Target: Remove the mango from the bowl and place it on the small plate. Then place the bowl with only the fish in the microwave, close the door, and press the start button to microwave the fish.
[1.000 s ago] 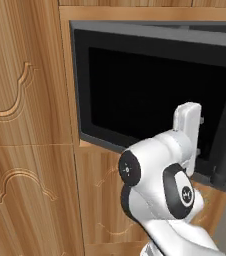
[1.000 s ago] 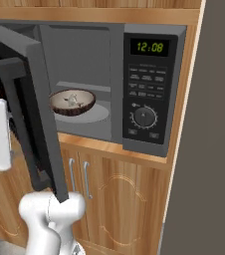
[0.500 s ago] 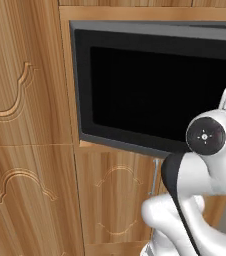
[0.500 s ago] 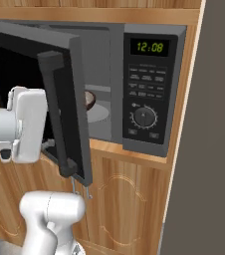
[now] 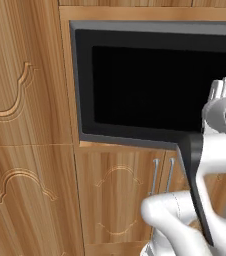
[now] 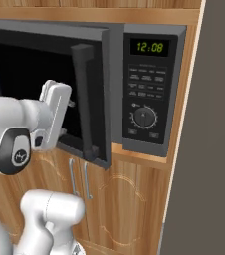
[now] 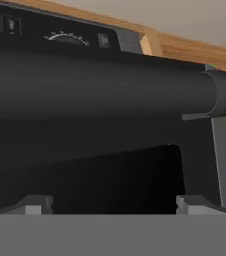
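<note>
The step in hand is closing the microwave point(image 6: 134, 94): its door point(image 6: 50, 84) is standing ajar, a gap still showing at the handle side, where the door's right edge is sitting well proud of the control panel point(image 6: 147, 94). In the right base view the hand point(image 6: 67, 119) is sitting against the dark glass of the door, just to the left of the long upright handle point(image 6: 86, 102), with the arm reaching in from the left. Seen from the hand's own camera, the handle point(image 7: 110, 85) is lying as a thick dark bar across the frame and the two fingertips point(image 7: 35, 205) are standing wide apart with nothing between them, so the hand is open and gripping nothing, and appears to be pushing with its fingertips instead. The bowl, fish, mango and small plate are hidden behind the door or out of frame, so their places cannot be told. The next move, as I judge it, is calling for a last firm push until the door is seated flush, then a withdrawal and a reach to the right, to the small buttons below the round dial point(image 6: 143, 117), where start most likely sits.
</note>
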